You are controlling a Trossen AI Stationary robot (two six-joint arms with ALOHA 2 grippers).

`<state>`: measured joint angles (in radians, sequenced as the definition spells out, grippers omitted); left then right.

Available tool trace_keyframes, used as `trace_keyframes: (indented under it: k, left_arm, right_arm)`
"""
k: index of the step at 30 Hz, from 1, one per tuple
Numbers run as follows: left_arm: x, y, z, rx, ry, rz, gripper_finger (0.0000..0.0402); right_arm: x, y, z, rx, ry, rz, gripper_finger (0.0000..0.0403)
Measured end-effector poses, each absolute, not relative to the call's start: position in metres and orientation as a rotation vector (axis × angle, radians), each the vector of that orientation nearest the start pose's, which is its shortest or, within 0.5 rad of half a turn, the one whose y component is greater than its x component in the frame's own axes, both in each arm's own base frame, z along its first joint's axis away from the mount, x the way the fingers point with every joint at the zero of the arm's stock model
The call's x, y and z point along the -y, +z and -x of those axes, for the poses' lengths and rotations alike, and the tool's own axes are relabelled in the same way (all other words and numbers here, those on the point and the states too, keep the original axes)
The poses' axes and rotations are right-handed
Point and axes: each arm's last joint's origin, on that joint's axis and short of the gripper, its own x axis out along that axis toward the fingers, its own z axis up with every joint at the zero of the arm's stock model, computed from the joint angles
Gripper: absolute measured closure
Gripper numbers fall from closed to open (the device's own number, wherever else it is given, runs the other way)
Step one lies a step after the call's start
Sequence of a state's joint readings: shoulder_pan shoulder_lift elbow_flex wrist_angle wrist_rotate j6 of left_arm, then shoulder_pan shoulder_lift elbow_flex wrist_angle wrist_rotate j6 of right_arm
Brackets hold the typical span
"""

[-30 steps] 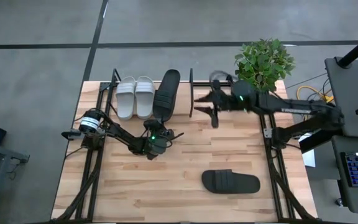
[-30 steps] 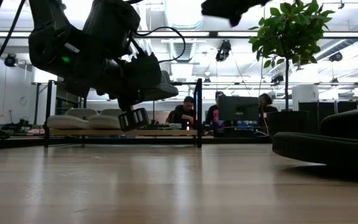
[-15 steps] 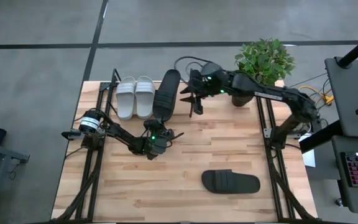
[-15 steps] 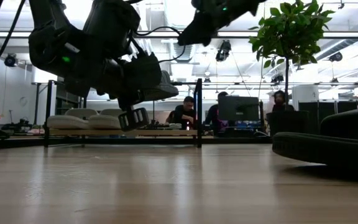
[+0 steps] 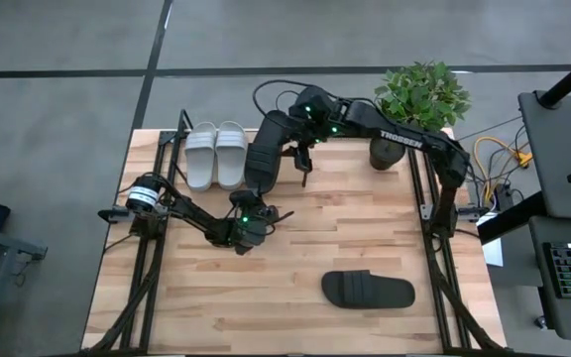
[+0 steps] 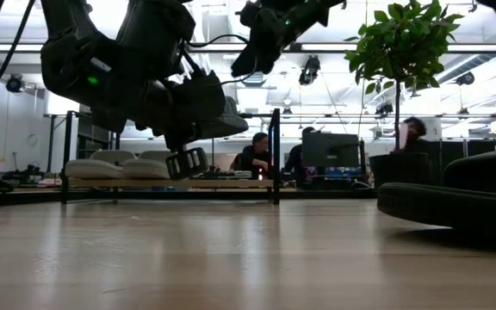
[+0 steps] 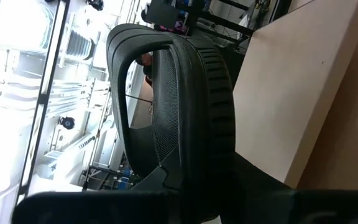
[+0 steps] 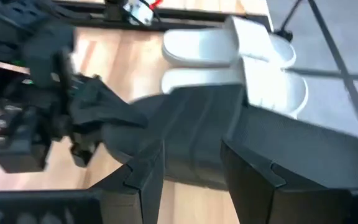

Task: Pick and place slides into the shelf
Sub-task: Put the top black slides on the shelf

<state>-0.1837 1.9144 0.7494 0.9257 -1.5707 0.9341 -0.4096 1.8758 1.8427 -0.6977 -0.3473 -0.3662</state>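
Loose black slide (image 5: 369,290): lies flat on the desk (image 5: 365,228) at the near edge, well apart from both arms and from the shelf.
Left hand (image 5: 262,217): mid-desk, closed on the toe end of the held black slide (image 5: 265,151).
Held black slide: tilted, its far end reaching into the shelf (image 5: 171,149), just beside the white pair; the left wrist view shows it on edge (image 7: 185,106).
Right hand (image 5: 298,159): above the strap side of the held black slide, fingers (image 8: 253,168) parted with the slide between them; contact cannot be told.
White slides (image 5: 215,154): side by side in the shelf, at its left part.
Shelf: at the far edge of the desk.
Potted plant (image 5: 419,99): far right corner.
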Motion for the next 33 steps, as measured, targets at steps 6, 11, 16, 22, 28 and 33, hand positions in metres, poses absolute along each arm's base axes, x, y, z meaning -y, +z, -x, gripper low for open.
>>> trace_keyframes:
  k: [6,11,16,22,28,33]
  left_arm:
    - [0.031,0.135,-0.326,-0.812,1.212,-0.977,0.0376]
    - [0.031,0.135,-0.326,-0.812,1.212,-0.977,0.0376]
    - [0.031,0.135,-0.327,-0.811,1.218,-0.972,0.0376]
    - [0.032,0.135,-0.327,-0.807,1.208,-0.975,0.0376]
    - [0.032,0.135,-0.327,-0.806,1.206,-0.975,0.0376]
    - [0.032,0.136,-0.328,-0.806,1.206,-0.974,0.0376]
  right_arm:
    - [0.179,0.326,-0.396,-0.774,0.056,0.020,0.0254]
    - [0.194,0.314,-0.405,-0.809,0.104,-0.036,0.0254]
    - [0.200,0.311,-0.411,-0.806,0.112,-0.045,0.0253]
    - [0.197,0.313,-0.411,-0.782,0.247,-0.070,0.0265]
    - [0.197,0.312,-0.408,-0.799,0.247,-0.089,0.0295]
    - [0.197,0.309,-0.408,-0.808,0.248,-0.096,0.0337]
